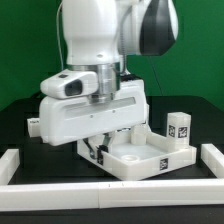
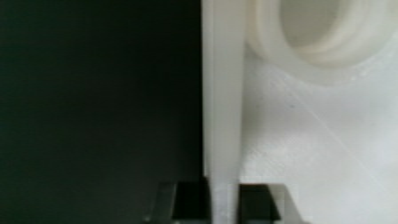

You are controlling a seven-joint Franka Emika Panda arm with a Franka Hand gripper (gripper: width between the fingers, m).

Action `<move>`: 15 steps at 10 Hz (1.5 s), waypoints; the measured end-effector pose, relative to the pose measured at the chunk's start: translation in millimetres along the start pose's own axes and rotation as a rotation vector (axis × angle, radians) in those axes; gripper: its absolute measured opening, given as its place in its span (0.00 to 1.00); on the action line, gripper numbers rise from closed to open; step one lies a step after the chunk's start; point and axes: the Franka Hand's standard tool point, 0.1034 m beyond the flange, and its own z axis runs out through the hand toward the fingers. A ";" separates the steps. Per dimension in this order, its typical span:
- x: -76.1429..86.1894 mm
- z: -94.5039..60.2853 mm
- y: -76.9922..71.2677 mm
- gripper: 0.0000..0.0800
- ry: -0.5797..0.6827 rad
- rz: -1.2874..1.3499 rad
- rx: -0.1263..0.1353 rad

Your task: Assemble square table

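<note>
The square table top point(image 1: 135, 160), a white slab with a raised rim and a black-white tag, lies low on the black table at the centre. My gripper point(image 1: 95, 147) comes down on its edge at the exterior view's left. In the wrist view the gripper point(image 2: 221, 202) has its dark fingers point(image 2: 185, 203) on either side of the slab's thin upright rim point(image 2: 221, 110) and is shut on it. A round raised socket point(image 2: 329, 40) shows on the slab. A tagged white leg post point(image 1: 178, 126) stands on the slab's corner at the exterior view's right.
The long low white border wall point(image 1: 110, 191) runs along the front, with side arms at the exterior view's left point(image 1: 14, 160) and right point(image 1: 212, 156). A small white part point(image 1: 32, 126) lies at the left behind my hand.
</note>
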 end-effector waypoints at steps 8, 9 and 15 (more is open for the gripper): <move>54.3 -7.7 5.5 0.08 -0.024 -0.653 -0.070; 53.6 -7.6 6.2 0.08 -0.030 -0.681 -0.072; 116.9 -19.4 -11.5 0.08 0.020 -0.854 -0.116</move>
